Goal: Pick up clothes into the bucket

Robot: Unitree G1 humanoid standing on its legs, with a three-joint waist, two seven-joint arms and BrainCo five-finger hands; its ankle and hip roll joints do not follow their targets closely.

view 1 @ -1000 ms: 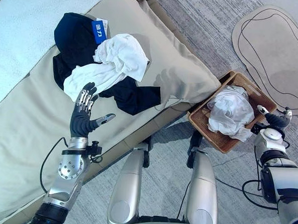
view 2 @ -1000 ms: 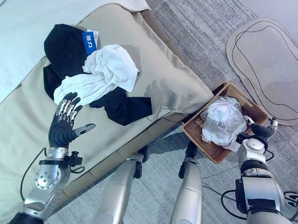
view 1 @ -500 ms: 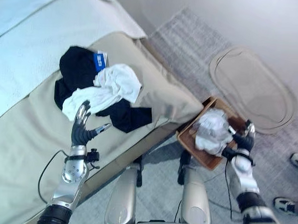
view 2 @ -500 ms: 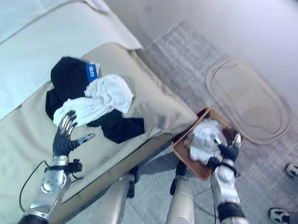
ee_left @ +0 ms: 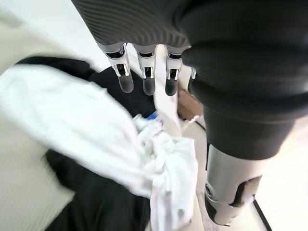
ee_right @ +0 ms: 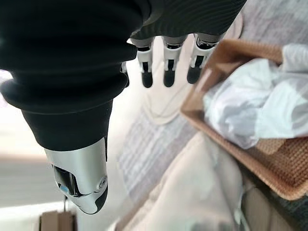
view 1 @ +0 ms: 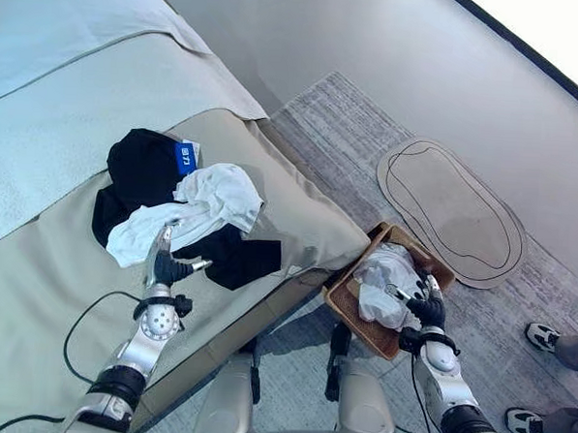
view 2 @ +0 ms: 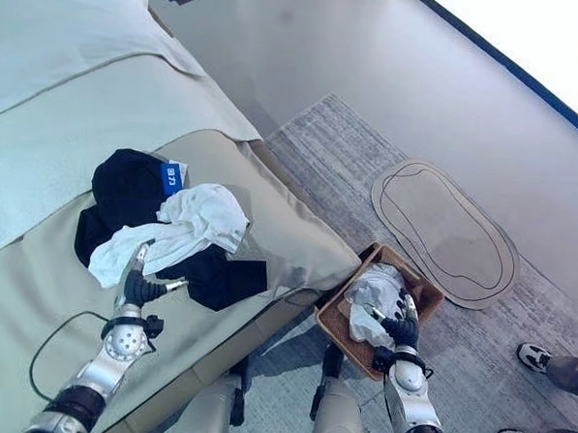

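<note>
Now I see white garment (view 1: 194,210) heaped on black clothes (view 1: 141,170) near bed's foot edge; soft, light, bunch its top fold. Left hand (view 1: 164,258) spread, empty beside it; right hand (view 1: 426,308) relaxed, empty at basket (view 1: 344,307).

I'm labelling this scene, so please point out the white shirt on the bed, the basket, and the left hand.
white shirt (view 1: 212,198), left eye view, on its bunched upper part.
basket (view 1: 344,305), left eye view, on its near wicker rim.
left hand (view 1: 162,265), left eye view, on the dark palm.
</note>
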